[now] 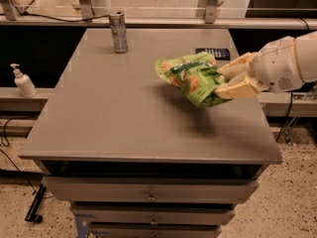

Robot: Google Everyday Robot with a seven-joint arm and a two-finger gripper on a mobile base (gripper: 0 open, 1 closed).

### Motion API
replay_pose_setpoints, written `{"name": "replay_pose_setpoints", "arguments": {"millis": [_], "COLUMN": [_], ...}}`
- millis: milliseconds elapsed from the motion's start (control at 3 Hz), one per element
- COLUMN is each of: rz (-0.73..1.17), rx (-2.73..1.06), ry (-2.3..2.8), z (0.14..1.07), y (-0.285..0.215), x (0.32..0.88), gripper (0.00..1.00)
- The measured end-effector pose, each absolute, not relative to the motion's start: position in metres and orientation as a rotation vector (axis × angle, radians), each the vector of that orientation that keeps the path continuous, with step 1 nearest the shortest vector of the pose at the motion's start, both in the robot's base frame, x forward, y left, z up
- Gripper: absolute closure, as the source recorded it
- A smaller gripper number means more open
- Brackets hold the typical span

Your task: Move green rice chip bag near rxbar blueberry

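Grey table, tool over rt side, pinching green rice chip bag, rxbar blueberry behind

The gray table had a silver can standing near its back edge and the rxbar blueberry lying flat at the back right. The gripper held the green rice chip bag above its right side.
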State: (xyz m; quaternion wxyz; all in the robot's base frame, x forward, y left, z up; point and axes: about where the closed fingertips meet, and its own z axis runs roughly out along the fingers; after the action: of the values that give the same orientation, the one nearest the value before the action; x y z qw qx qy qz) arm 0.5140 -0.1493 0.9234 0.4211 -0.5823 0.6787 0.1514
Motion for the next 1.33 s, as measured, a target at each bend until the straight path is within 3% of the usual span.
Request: {"name": "replay_pose_setpoints", "arguments": {"millis": [667,1333], "rz": [0.19,0.174], "rx": [-1.389,-1.394], "ry": [1.753,1.824], "z": [0.919,0.886], "y": [-0.264,-0.316], "x": [0.546,0.571], "gripper": [1.0,1.0]}}
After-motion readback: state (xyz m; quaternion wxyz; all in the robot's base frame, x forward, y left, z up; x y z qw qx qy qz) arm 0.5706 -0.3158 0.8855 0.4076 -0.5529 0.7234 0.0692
